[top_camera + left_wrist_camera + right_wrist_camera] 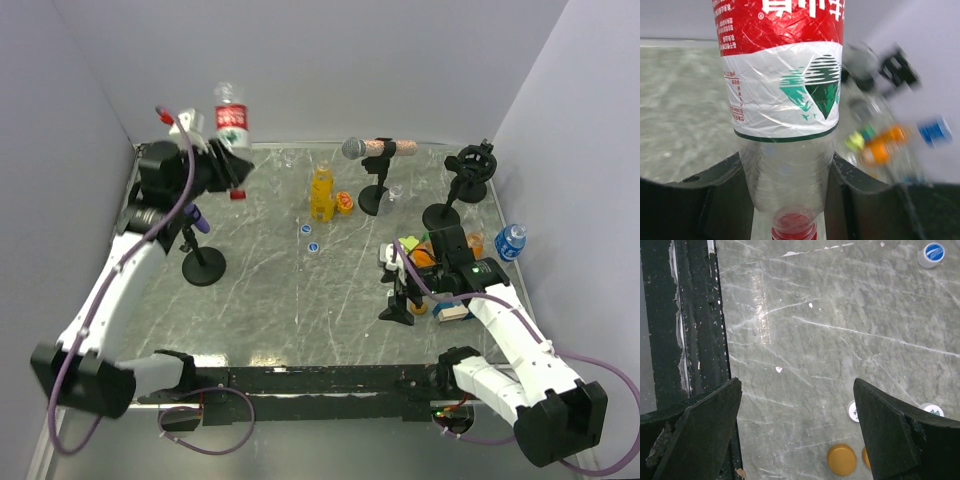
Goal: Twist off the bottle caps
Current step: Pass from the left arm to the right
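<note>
Grey stone-patterned table (pixel 270 300) carries most of the things, but the one that matters for the next move is not standing on it. The clear bottle with the red-white label (pixel 231 118) is up in the air over the far left corner of the table, held by the left gripper (pixel 226 158). The jaws are partly closed and press the bare part of the bottle from both sides, between the label and the neck.

In the left wrist view the long axis of the bottle runs across the gripper. The base points up and the neck points down, so the red cap (pixel 794 227) sticks out free below the two fingers, away from the palm, and it is on the neck.

The right gripper (pixel 398 305) is the free one. It hangs over the near right part of the table with its jaws spread wide and nothing between them, looking down at the bare surface and a loose blue-topped cap (pixel 932 252). From it the red cap lies to the left and toward the far edge, well apart and higher.

The left arm is at the cap but cannot turn it. Probably the left arm must bring the bottle toward the right gripper. The left fingers on both sides of the bottle's shoulder leave the cap free for its approach.
</note>
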